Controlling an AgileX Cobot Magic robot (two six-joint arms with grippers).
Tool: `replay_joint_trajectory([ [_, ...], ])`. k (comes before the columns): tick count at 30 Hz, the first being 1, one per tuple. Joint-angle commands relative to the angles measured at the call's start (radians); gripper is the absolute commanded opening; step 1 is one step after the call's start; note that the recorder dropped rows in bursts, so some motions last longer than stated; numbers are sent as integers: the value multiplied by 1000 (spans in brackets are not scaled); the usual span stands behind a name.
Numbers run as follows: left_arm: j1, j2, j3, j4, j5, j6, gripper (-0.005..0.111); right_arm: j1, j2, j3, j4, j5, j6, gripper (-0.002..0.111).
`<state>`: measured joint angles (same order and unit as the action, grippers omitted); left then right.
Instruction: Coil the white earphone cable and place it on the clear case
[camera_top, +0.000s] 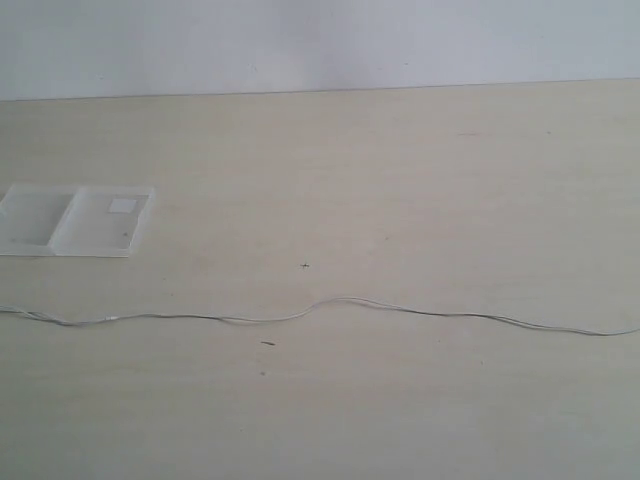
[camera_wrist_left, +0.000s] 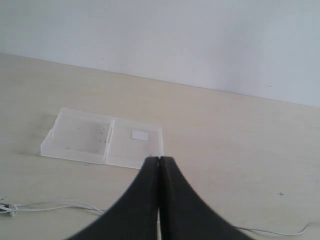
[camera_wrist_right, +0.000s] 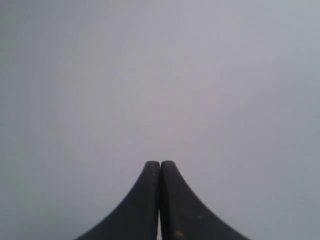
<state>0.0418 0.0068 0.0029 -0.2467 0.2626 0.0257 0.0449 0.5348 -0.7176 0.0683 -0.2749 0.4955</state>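
Observation:
The white earphone cable (camera_top: 330, 305) lies stretched out in a long wavy line across the table, running off both side edges of the exterior view. The clear case (camera_top: 75, 220) lies open and flat at the left, its small white label on the right half. Neither gripper shows in the exterior view. In the left wrist view the left gripper (camera_wrist_left: 159, 160) is shut and empty above the table; the clear case (camera_wrist_left: 102, 137) lies just beyond its tips and the cable (camera_wrist_left: 45, 206) passes under it. The right gripper (camera_wrist_right: 160, 163) is shut and empty, facing only a blank grey wall.
The pale wooden table (camera_top: 400, 180) meets a plain grey-white wall (camera_top: 320, 40) at the back. A few small dark specks (camera_top: 305, 266) mark the tabletop near the cable.

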Motion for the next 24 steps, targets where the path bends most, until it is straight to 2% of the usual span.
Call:
replay_joint_trajectory([
  [1, -2, -7, -3, -1, -3, 1, 0, 2, 218, -232, -52, 24, 41, 0],
  [3, -2, -7, -3, -1, -3, 1, 0, 2, 312, -310, -118, 98, 34, 0],
  [7, -2, -7, -3, -1, -3, 1, 0, 2, 505, -511, -424, 466, -60, 0],
  [13, -2, -7, -3, -1, -3, 1, 0, 2, 786, -775, -449, 881, -663, 4],
  [17, -2, -7, -3, -1, -3, -3, 0, 2, 985, -932, -417, 1286, -715, 4],
  [20, -2, -7, -3, -1, -3, -3, 0, 2, 1087, -1004, -185, 1473, -765, 2],
  [21, -2, -7, -3, -1, -3, -3, 0, 2, 1113, -1008, -45, 1496, -835, 2],
  [23, -2, -7, -3, -1, -3, 0, 0, 27, 1155, -989, 303, 1496, -1113, 2],
  [24, -2, -7, -3, -1, -3, 1, 0, 46, 1161, -970, 419, 1496, -1211, 3],
])
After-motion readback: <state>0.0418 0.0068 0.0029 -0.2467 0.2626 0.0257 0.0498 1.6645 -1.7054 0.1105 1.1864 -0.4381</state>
